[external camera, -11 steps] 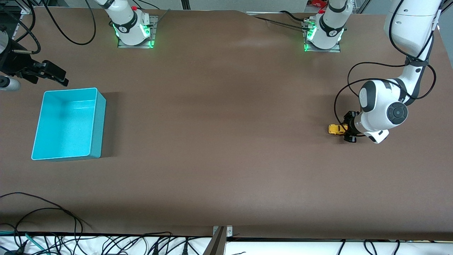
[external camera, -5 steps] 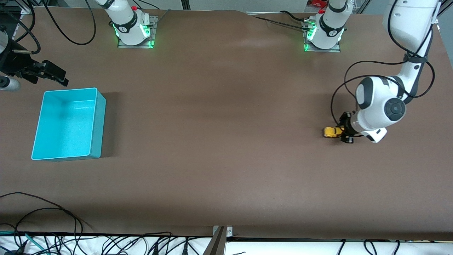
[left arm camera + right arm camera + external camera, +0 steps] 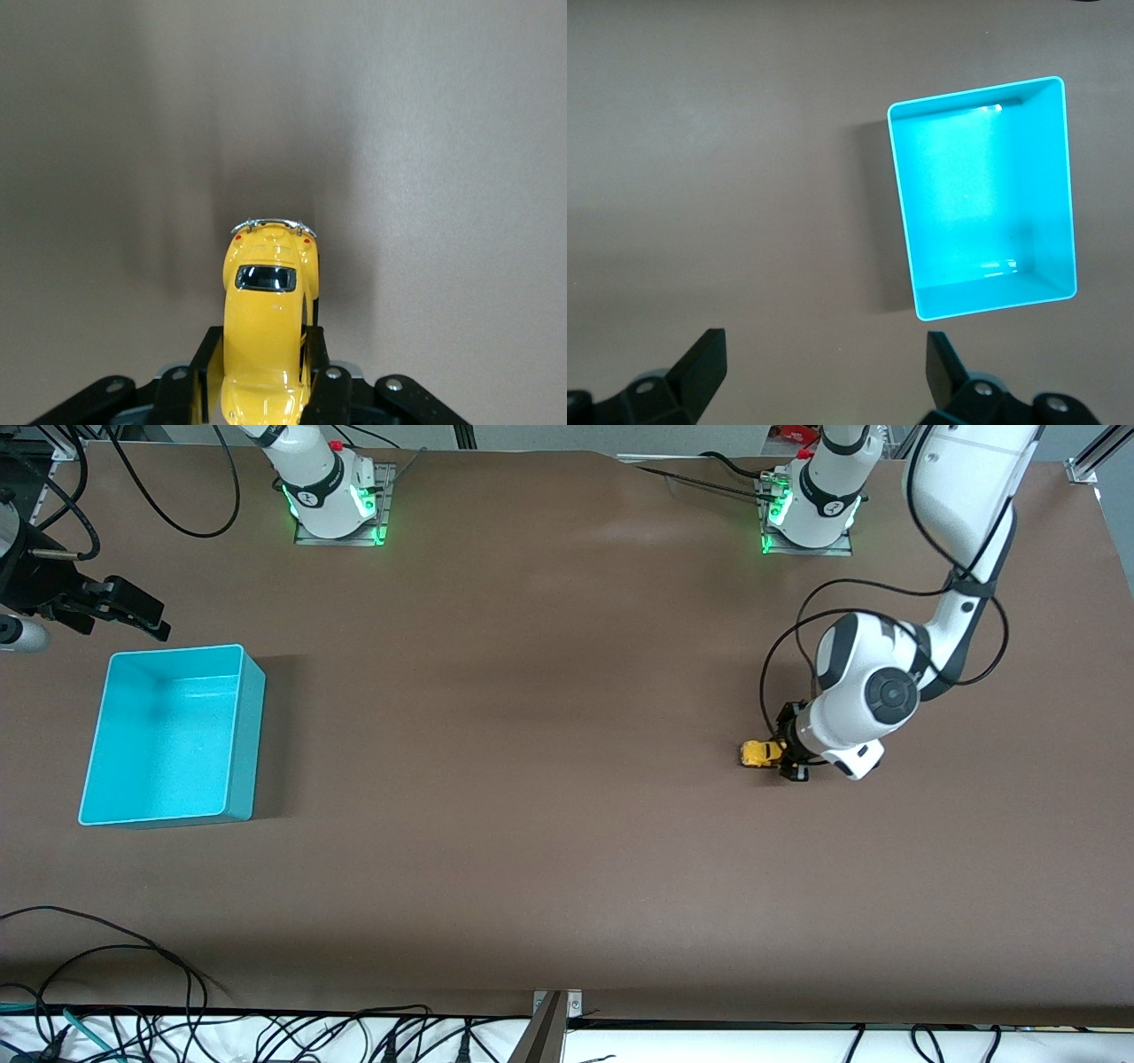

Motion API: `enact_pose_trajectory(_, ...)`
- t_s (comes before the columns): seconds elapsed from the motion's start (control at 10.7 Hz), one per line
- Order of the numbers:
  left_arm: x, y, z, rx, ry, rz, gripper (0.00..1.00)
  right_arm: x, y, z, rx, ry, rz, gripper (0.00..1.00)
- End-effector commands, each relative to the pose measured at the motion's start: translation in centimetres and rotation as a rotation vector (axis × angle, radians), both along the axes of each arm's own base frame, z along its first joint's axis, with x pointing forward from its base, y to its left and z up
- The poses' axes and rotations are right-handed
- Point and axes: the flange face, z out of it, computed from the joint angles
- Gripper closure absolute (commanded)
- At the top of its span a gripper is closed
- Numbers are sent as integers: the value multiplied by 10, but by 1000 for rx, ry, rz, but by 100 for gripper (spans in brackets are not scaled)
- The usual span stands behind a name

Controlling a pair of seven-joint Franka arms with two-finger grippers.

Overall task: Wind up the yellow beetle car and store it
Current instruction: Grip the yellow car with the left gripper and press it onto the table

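Toward the left arm's end of the table, the left gripper (image 3: 785,757) clamps the yellow beetle car (image 3: 758,753) at tabletop level; recommend firm downward wheel pressure and straight travel while the right gripper (image 3: 133,613) waits spread above the turquoise bin (image 3: 239,731).

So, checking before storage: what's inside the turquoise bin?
Nothing shows inside the turquoise bin; its floor is bare. The yellow beetle car sits clamped in the left gripper.

one yellow beetle car (image 3: 760,753), one turquoise bin (image 3: 171,736), one brown table (image 3: 532,779) — two arms, two grippers
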Motion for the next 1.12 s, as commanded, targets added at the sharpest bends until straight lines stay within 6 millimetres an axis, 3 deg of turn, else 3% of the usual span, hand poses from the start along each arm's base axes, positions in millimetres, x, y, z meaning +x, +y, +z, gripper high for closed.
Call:
enact_pose_trajectory(0.0,21,-3,-20,-7,6,39,100,2,-3,6,6,0,0,0)
enact_pose_trajectory(0.28,24,12,-23,14,3,40,100,2,-7,6,6,1,-5,0)
enact_pose_trajectory(0.65,28,66,-38,83,12,31,100,2,-6,6,6,0,-5,0)
enact_pose_trajectory(1.03,34,106,-36,95,3,26,100,2,-6,6,5,1,-5,0)
